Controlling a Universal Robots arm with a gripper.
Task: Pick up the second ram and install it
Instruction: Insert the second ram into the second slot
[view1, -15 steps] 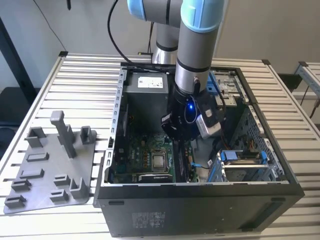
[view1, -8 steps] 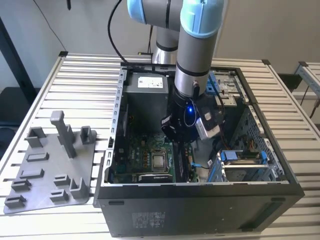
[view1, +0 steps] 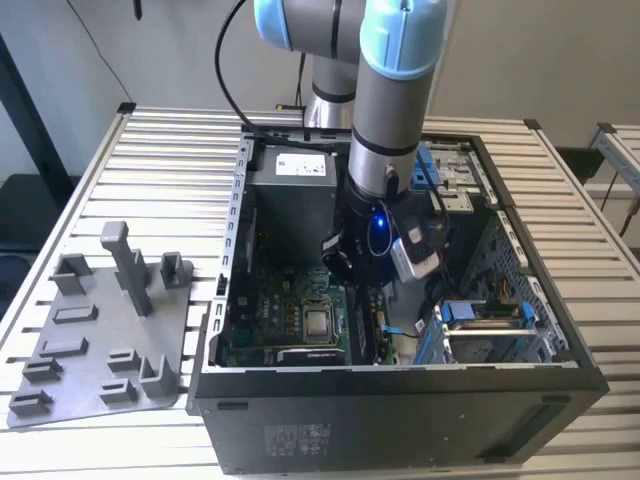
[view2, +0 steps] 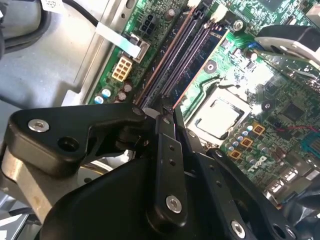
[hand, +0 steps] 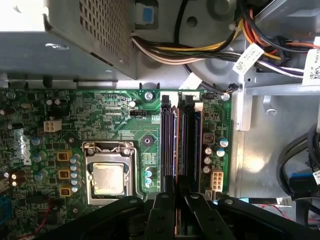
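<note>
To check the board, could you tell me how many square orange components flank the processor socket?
3 components, in one row along the socket; the fingers may hide others.

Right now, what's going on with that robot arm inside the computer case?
The arm has its gripper down inside the open computer case, over the motherboard. In both wrist views the fingertips sit at the near end of the memory slots, close together along them. A memory stick appears to sit in the slots there, but whether the second ram is fully seated cannot be told. The processor socket lies beside the slots. A grey parts holder sits on the table at the exterior view's left.
</note>
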